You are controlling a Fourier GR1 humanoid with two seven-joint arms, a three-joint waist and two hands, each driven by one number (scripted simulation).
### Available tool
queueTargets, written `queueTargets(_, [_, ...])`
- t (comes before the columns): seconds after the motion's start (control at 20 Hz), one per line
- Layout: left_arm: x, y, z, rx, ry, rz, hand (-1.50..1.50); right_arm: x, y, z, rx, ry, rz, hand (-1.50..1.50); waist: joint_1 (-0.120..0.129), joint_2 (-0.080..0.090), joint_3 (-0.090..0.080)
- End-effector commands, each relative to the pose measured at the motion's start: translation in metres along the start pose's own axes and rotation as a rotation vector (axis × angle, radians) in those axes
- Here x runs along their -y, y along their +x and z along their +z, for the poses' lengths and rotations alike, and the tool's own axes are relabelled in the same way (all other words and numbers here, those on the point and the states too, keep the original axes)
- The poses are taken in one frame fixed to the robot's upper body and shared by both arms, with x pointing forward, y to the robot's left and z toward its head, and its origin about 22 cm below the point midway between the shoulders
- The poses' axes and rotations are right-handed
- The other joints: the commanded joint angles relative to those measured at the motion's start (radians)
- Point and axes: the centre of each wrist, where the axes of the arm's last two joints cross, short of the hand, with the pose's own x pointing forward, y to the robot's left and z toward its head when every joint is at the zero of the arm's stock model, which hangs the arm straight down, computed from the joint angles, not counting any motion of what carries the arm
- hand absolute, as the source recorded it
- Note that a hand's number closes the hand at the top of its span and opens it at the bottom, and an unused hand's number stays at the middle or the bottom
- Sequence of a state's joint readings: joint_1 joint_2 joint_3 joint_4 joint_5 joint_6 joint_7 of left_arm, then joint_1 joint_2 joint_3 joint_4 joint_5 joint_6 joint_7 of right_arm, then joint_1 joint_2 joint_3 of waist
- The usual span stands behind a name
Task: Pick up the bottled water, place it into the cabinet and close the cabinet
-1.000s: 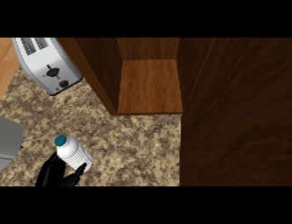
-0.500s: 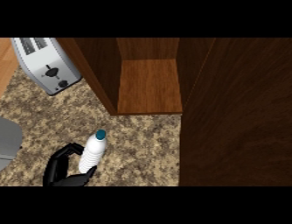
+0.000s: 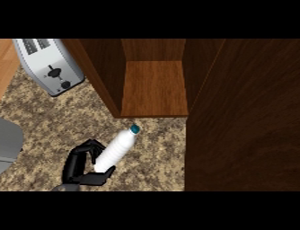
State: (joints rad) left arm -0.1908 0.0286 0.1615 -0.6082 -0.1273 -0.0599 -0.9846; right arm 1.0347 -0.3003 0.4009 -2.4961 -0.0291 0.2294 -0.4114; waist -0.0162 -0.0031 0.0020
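Above the bench (image 3: pixel 53 121), one hand (image 3: pixel 80 167) curls around the bottle (image 3: pixel 116 150), cap tipped toward the cabinet (image 3: pixel 154 87) ahead.

Toward the far left of the granite counter (image 3: pixel 53 121), a toaster (image 3: pixel 50 65). Right of it, an open cabinet (image 3: pixel 154 87), its shelf facing the near side. Farther right, the cabinet door (image 3: pixel 252 117), filling that side from far edge to near. Just before the shelf's front edge, a water bottle (image 3: pixel 116 149), tilted, cap toward the cabinet, base held in the left hand (image 3: pixel 80 166) at the near edge.
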Motion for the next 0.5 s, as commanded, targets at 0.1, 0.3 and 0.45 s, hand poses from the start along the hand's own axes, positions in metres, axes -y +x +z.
queueTargets(0.1, [0.033, 0.004, -0.003, 0.003, -0.056, 0.066, 1.5, 0.001, 0.03, -0.003, 0.042, 0.011, 0.024, -1.5, -0.001, -0.002, -0.002])
queueTargets(0.3, [0.054, 0.028, -0.04, 0.041, -0.078, 0.108, 1.5, -0.007, 0.037, -0.006, 0.047, 0.01, 0.003, -1.5, -0.001, -0.002, -0.003])
queueTargets(0.45, [0.082, 0.048, -0.062, 0.032, -0.101, 0.13, 1.5, 0.001, 0.026, -0.01, 0.047, -0.01, 0.013, -1.5, 0.007, 0.002, -0.003])
